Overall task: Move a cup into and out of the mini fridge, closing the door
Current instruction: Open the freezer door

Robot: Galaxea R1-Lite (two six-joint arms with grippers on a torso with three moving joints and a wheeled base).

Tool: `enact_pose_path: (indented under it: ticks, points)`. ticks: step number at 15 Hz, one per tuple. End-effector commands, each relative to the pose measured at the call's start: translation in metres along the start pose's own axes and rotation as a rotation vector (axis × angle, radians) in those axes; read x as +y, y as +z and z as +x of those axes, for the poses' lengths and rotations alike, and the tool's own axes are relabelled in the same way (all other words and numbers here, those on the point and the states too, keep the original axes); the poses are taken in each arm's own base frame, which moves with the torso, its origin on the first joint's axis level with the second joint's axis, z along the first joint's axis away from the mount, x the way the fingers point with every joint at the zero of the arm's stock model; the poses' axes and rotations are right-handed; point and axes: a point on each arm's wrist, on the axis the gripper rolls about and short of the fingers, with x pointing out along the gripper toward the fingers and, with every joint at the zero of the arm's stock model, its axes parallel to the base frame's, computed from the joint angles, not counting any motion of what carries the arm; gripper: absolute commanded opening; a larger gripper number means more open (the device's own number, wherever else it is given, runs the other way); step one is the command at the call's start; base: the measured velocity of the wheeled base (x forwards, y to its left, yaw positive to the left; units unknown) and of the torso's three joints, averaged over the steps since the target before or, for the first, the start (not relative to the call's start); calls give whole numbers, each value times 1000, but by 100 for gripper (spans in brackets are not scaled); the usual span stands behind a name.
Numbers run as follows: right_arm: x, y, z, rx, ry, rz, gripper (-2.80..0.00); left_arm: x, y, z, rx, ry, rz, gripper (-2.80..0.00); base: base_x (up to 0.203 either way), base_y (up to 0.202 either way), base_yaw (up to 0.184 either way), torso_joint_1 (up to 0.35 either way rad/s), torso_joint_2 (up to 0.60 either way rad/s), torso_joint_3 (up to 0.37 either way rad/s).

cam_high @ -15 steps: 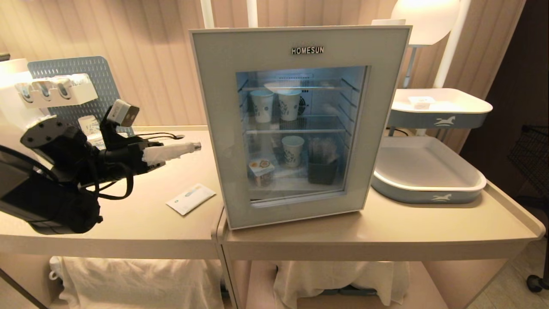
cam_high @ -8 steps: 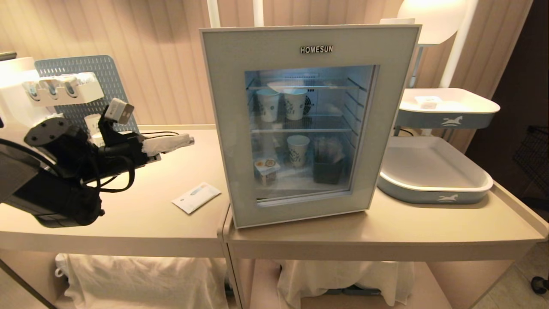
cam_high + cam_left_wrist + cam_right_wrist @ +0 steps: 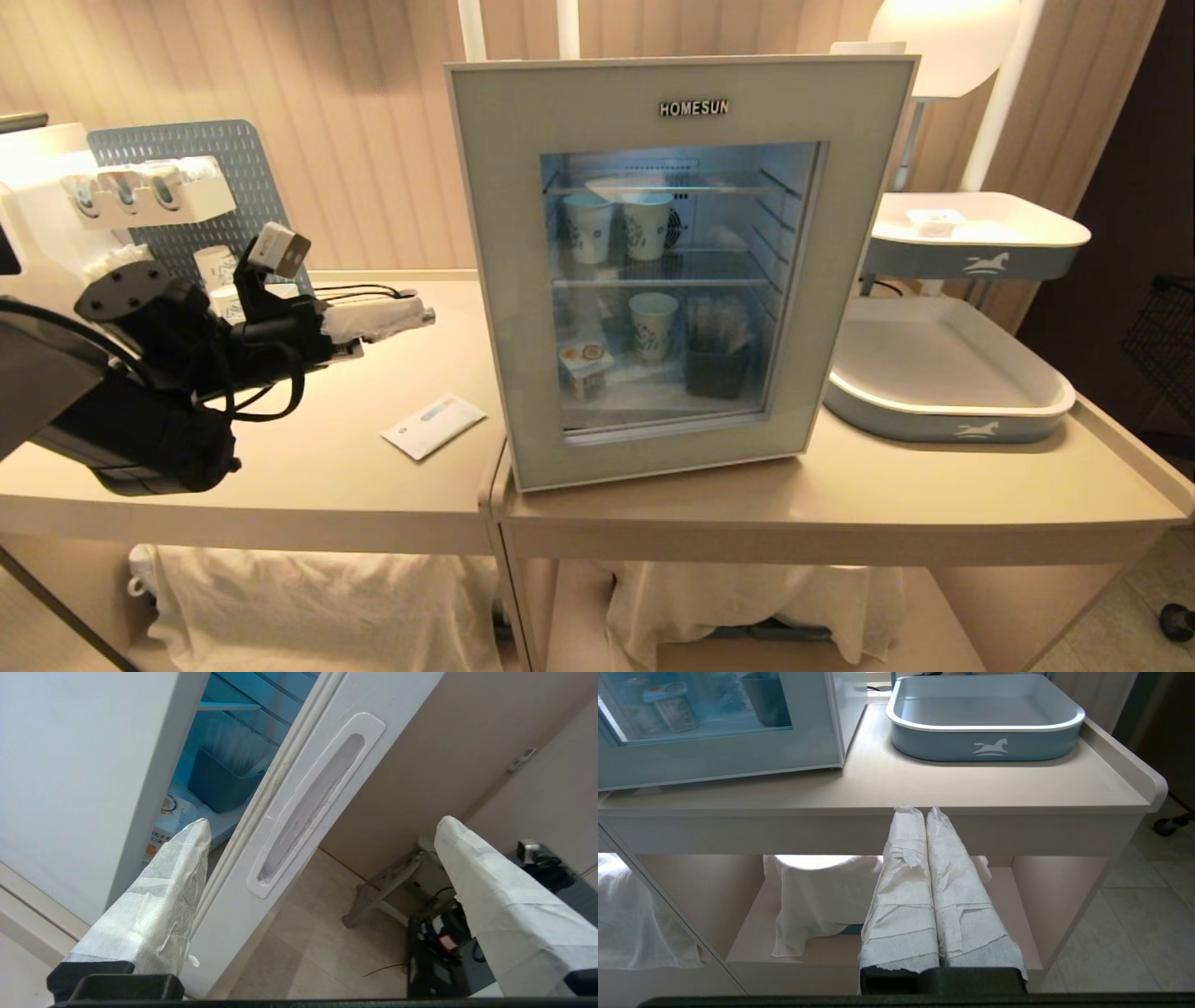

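The white mini fridge [image 3: 681, 84] stands on the table with its HOMESUN door [image 3: 504, 280] slightly ajar at the left edge. Through the glass, the cup [image 3: 585, 367], a tiny white tub with orange marks, sits on the bottom shelf; it also shows through the gap [image 3: 170, 812]. My left gripper [image 3: 425, 315] hovers open just left of the fridge. In the left wrist view the left gripper [image 3: 323, 822] straddles the door's side edge and recessed handle [image 3: 308, 812] without touching it. The right gripper [image 3: 920, 810] is shut on nothing, below the table's front edge.
A flat white sachet [image 3: 434, 425] lies on the table left of the fridge. Paper cups [image 3: 590, 227] and a dark bin [image 3: 714, 369] are inside it. A blue-grey tray [image 3: 943, 425] sits to the right, another tray [image 3: 971, 257] behind it. A drinks machine [image 3: 37, 215] stands far left.
The whole picture has shifted right, so the camera has moved. My left gripper, still open, now stands a little farther from the fridge's left side than a second ago.
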Motion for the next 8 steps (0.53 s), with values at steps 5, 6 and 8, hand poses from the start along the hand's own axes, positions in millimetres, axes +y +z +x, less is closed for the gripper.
enact_pose_path:
  ticks: [5,6,8]
  points:
    - [0,0,0,0,0,1,-280,7,-1,2,10,-10,-60,0,0,0,0,0,0,0]
    - [0,0,0,0,0,1,-280,7,0,3,10,-14,-64,-280,0,0,0,0,0,0]
    - [0,0,0,0,0,1,-280,9,5,5,8,-17,-106,-280,0,0,0,0,0,0]
